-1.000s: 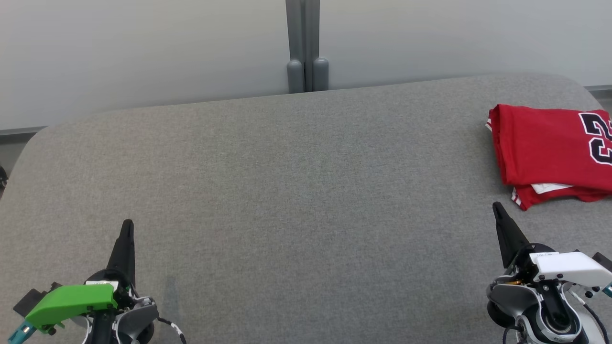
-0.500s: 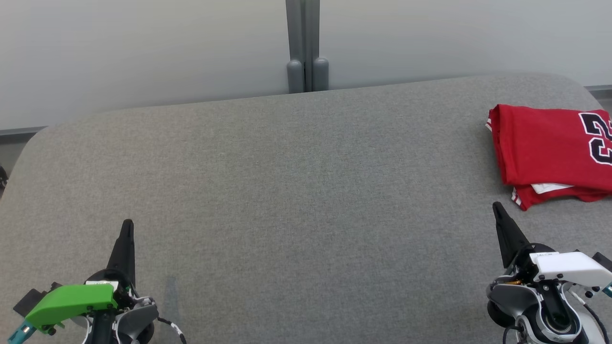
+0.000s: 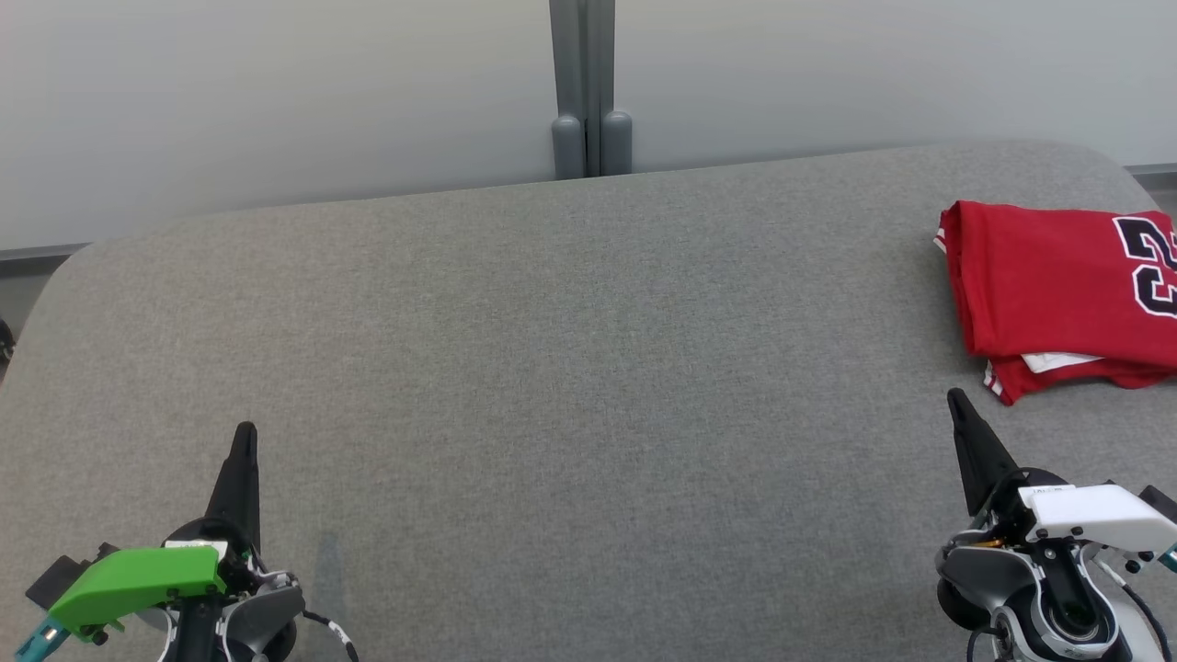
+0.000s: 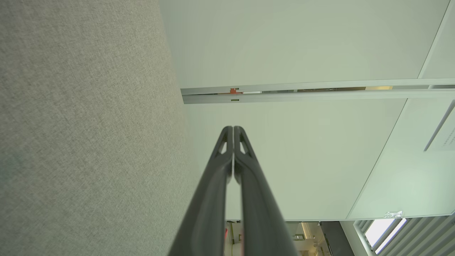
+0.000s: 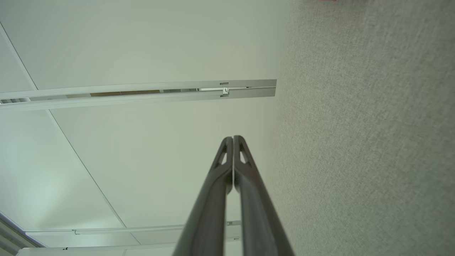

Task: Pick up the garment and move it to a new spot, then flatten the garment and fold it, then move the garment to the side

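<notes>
The garment [image 3: 1057,280], a red jersey with a dark number and white trim, lies folded at the right edge of the grey table [image 3: 570,368]; the picture's edge cuts off part of it. My right gripper [image 3: 956,397] rests at the lower right, just short of the garment's near corner, its tips pressed together and empty [image 5: 233,138]. Down at the lower left my left gripper [image 3: 245,430] is far from the garment, also shut on nothing [image 4: 233,128].
A pale wall panel [image 3: 276,101] with a grey post [image 3: 590,87] stands right behind the table's far edge. The table's rounded corners show at far left and far right.
</notes>
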